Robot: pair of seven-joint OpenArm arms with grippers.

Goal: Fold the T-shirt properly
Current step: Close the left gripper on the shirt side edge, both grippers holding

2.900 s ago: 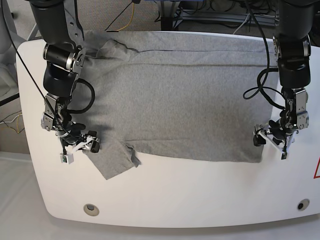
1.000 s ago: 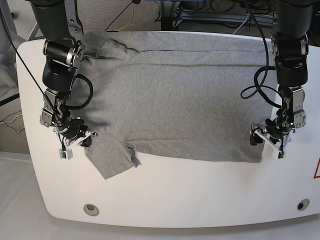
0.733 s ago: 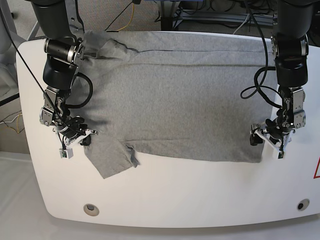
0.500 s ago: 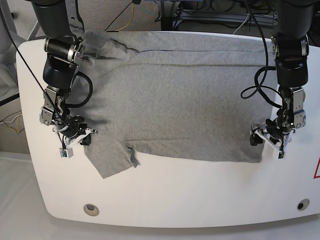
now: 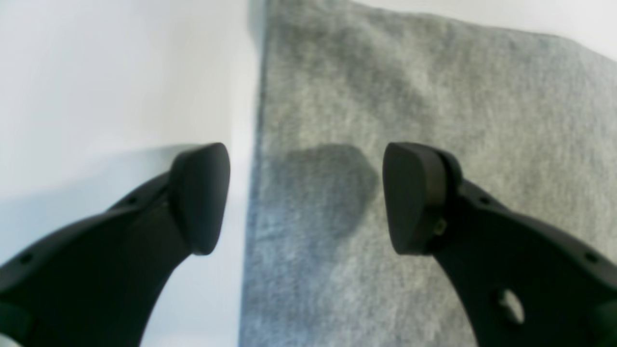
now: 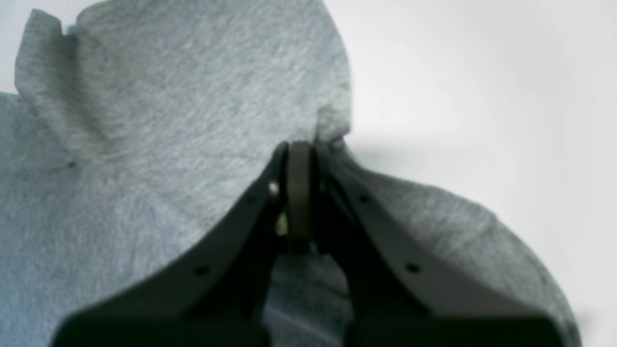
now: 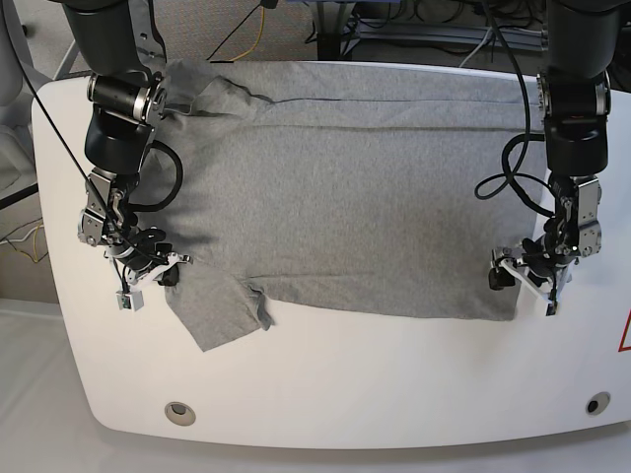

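The heather-grey T-shirt [image 7: 345,197] lies spread flat on the white table [image 7: 375,384], plain side up, with one sleeve [image 7: 219,310] pointing at the front left. My right gripper [image 7: 163,271] is at that sleeve's shoulder. In the right wrist view it [image 6: 300,149] is shut, with the cloth's edge [image 6: 332,127] bunched at its tips. My left gripper [image 7: 521,283] is at the shirt's front right corner. In the left wrist view it [image 5: 306,197] stands open astride the cloth's side edge [image 5: 255,144], one finger over the table, the other over the fabric [image 5: 434,96].
The table's rounded front edge has two small round holes [image 7: 178,412] [image 7: 597,403]. A red mark [image 7: 625,333] sits at its right edge. The shirt's far side [image 7: 375,74] reaches the table's back edge, with cables and floor beyond.
My right gripper has crept slightly up and left, closing at the sleeve. My left gripper has sunk a little at the corner with its jaws wide.
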